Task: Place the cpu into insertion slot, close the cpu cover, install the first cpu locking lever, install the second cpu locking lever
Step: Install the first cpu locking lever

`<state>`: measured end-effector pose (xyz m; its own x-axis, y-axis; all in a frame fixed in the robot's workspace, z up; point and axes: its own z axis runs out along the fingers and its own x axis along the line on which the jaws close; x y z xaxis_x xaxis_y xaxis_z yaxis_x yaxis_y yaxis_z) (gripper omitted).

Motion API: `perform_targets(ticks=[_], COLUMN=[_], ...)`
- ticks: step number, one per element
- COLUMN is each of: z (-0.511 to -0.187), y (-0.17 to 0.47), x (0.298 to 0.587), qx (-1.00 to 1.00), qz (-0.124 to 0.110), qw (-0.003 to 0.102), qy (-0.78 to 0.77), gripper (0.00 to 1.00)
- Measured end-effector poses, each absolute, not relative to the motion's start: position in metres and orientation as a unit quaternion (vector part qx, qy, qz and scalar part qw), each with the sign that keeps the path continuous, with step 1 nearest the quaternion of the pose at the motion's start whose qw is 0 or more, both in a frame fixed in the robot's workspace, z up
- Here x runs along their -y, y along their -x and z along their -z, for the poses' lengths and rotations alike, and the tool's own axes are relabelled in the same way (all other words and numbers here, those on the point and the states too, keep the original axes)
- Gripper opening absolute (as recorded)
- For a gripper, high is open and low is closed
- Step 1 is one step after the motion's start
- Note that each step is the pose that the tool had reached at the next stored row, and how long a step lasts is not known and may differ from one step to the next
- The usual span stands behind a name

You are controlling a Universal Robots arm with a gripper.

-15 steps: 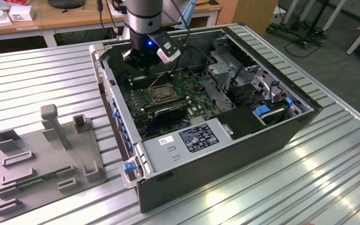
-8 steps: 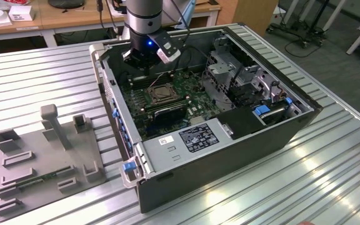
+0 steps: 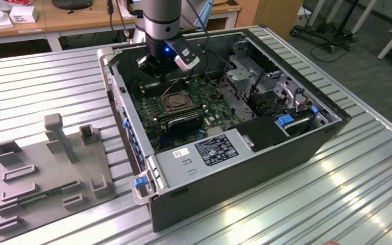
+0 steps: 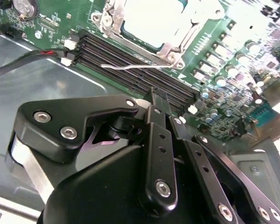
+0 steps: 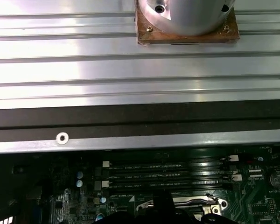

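The arm drops almost straight down from the top of the exterior view into the open computer case, which lies on its side on the ribbed metal table. Its wrist is upright and the tool points down at the green motherboard. The tool hangs above the board near the case's far wall, close to the insertion slot but not over it. It holds nothing that can be seen. It is pressed together, and the second wrist view looks along its black linkage from behind. In that view the cpu lies in the socket as a bright silvery square, and the cpu cover lies flat around its edges. A thin metal lever sticks up from the socket, over the long black memory slots. A grey fixture plate sits on the table at the exterior view's left, well apart from the case.
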<state>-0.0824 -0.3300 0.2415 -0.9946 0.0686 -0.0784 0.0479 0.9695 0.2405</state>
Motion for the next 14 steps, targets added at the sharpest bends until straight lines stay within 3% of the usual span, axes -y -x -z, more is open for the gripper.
perform_targets(ticks=[14], z=[-0.2365], y=[0.0754], x=[0.3287], qx=[-0.991], qz=[-0.12], qw=[0.043], qy=[-0.029], gripper=[0.11])
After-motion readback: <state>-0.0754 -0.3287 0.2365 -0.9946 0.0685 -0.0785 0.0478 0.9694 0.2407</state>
